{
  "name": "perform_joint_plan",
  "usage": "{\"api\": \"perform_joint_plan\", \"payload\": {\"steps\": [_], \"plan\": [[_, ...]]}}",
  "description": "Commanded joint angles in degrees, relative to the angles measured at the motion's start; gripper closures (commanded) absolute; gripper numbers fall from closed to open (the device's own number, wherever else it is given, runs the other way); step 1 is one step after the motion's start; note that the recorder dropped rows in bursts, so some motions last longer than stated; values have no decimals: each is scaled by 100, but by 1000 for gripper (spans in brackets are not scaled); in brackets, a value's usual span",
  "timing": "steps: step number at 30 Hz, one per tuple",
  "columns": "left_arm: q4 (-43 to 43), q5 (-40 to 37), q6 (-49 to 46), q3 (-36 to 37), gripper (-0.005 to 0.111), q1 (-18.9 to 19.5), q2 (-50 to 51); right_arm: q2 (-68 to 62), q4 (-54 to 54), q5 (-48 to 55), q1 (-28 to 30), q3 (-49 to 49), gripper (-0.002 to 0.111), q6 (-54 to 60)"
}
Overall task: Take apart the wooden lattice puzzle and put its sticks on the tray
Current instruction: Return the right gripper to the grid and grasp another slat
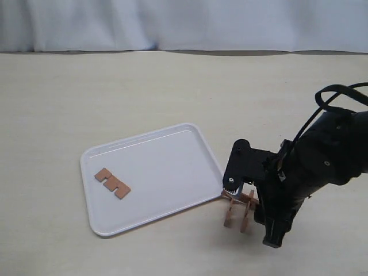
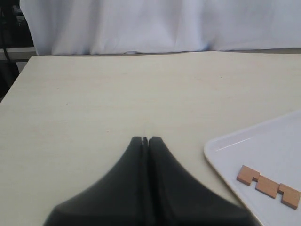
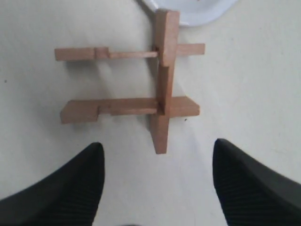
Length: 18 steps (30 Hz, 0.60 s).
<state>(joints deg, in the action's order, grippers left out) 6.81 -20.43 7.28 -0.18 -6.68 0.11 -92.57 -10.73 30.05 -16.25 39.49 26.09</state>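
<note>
Right pincer (image 3: 156, 142): open, empty, fingers spread wide, hanging just above the wooden lattice puzzle (image 3: 162, 94). The puzzle stands on the surface (image 1: 86, 86) just off the near right corner of the tray (image 1: 161, 167). It is partly dismantled: three strips are interlocked, two parallel ones joined by a single cross strip. The cross strip's far end reaches the tray rim; whether it touches, I cannot tell. One loose stick (image 1: 112, 183) lies flat on the tray, toward its left side. Left pincer (image 2: 147, 140): closed on nothing, over bare surface well apart from the puzzle. Judgement: the next stick is about to be gripped.

- Nothing braces the lattice, so a pull on the cross strip may drag both parallel strips along instead of freeing it.
- If one finger lands first when the pincer closes, the light assembly may slide or tip.
- Once the cross strip is out, the two parallel strips have no support and will likely fall over, perhaps scattering.
- The tray rim is close and may snag a lifted piece.
</note>
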Motion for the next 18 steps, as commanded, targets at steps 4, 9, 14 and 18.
{"api": "perform_joint_plan", "payload": {"steps": [4,9,14,18], "plan": [[7,57,14,18,107,1,-11,-43,-71,-175,44,-32,58,-173],[7,44,14,18,107,1,-11,-286,-71,-175,44,-32,58,-295],[7,44,14,18,107,1,-11,-377,-85,-215,44,-32,60,-295],[7,44,14,18,107,1,-11,-377,-94,-253,31,-19,86,126]]}}
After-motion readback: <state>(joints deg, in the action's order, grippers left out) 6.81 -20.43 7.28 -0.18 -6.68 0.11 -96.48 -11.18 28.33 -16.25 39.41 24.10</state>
